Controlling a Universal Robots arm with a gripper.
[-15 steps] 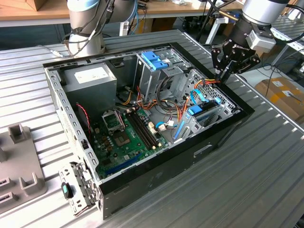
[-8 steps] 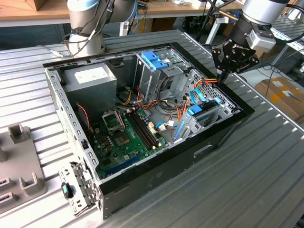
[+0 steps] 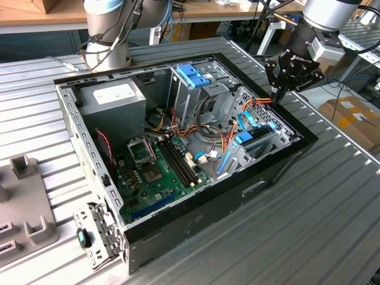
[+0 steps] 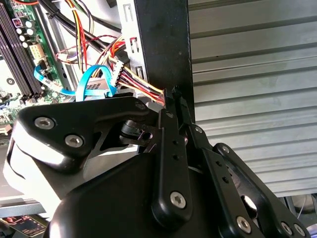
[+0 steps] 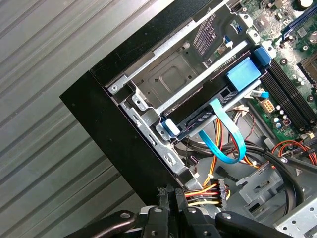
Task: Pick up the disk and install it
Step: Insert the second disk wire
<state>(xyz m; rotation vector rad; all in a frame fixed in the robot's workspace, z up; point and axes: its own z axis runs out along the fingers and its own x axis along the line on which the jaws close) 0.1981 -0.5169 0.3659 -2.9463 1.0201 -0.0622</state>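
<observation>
The end effector (image 3: 279, 90) is held at the upper right of the exterior view, over the computer case (image 3: 196, 228). Its fingers (image 4: 174, 106) are pressed together on a bunch of wires (image 5: 200, 193). The disk (image 3: 258, 143) is seen already seated in its bay at center right.
</observation>
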